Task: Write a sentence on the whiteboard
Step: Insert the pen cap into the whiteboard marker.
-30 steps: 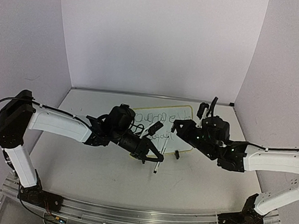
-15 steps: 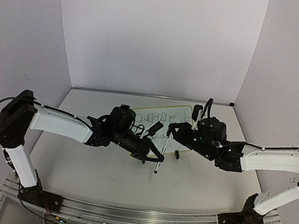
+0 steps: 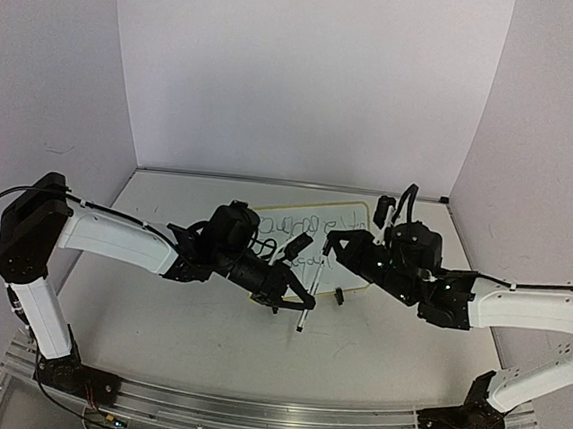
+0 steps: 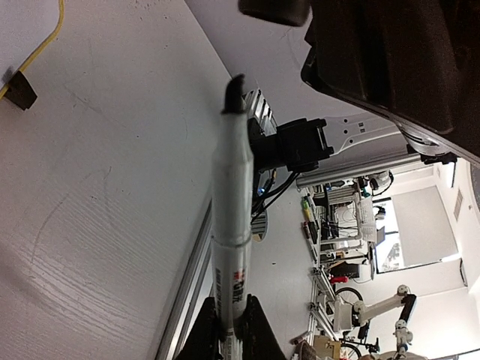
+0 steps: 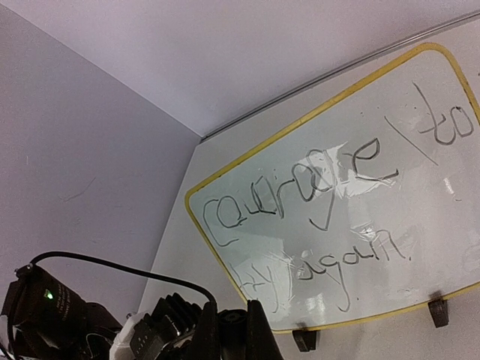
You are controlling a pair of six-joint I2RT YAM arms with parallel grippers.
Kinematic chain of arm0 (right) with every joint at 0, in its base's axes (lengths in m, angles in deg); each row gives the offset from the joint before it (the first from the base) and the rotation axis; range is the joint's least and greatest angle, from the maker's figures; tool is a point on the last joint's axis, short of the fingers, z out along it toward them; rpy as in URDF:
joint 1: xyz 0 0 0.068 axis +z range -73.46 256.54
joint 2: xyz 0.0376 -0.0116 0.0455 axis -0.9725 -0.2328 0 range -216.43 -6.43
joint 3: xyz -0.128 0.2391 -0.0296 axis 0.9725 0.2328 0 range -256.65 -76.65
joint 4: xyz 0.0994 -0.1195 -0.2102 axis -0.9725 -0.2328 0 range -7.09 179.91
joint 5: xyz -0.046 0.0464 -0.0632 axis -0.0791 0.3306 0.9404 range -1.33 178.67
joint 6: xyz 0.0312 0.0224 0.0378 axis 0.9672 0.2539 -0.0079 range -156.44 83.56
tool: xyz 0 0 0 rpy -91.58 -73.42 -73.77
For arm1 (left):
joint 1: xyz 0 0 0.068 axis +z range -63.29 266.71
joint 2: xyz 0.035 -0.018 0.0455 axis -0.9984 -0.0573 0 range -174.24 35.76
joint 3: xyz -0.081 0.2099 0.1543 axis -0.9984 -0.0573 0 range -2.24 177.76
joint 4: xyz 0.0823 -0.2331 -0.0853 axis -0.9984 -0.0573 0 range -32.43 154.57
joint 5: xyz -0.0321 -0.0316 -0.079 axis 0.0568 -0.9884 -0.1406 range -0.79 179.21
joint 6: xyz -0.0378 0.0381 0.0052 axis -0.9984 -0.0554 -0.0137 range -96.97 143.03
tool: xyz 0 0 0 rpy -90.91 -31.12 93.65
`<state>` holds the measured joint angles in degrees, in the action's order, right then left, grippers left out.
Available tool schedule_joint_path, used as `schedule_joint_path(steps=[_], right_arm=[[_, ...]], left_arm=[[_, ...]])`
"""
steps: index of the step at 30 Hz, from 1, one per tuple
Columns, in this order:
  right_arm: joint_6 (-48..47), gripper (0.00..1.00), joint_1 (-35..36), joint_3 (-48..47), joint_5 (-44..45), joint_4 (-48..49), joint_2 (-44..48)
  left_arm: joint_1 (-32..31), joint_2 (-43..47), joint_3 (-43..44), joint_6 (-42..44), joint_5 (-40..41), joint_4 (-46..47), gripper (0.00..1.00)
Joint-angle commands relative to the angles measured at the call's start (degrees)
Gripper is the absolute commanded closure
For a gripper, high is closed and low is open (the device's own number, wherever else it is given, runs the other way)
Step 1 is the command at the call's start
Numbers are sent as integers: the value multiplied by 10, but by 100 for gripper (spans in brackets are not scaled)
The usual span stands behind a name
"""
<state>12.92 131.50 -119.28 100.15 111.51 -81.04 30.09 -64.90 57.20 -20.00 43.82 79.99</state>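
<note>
The whiteboard [image 3: 344, 220] lies flat at the table's middle back, partly covered by both arms. In the right wrist view the whiteboard [image 5: 390, 142] shows the sentence [image 5: 315, 217], "courage to try again", in two dark lines. My left gripper [image 3: 298, 294] is shut on a white marker [image 3: 303, 311], whose black tip points at the table just in front of the board's near edge. The marker [image 4: 231, 225] runs up the left wrist view from the left gripper [image 4: 229, 341]. My right gripper [image 3: 332, 241], over the board, is shut on a small black cap [image 5: 232, 324].
Two black clip feet [image 5: 438, 312] stick out from the board's near edge; one foot [image 4: 20, 88] also shows in the left wrist view. White walls close the back and sides. A metal rail [image 3: 249, 412] runs along the near table edge.
My right arm swung slightly left over the board, then back a little to the right. My left arm and the marker have stayed put.
</note>
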Motion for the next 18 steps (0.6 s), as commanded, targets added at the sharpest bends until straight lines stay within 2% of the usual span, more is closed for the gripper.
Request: schedule_joint_path(steps=[1, 18], right_arm=[[-7, 100, 3, -12, 13, -1, 20], [-19, 100, 3, -32, -21, -27, -2]], left_arm=[[0, -4, -5, -13, -7, 35, 100], [0, 1, -6, -15, -4, 40, 100]])
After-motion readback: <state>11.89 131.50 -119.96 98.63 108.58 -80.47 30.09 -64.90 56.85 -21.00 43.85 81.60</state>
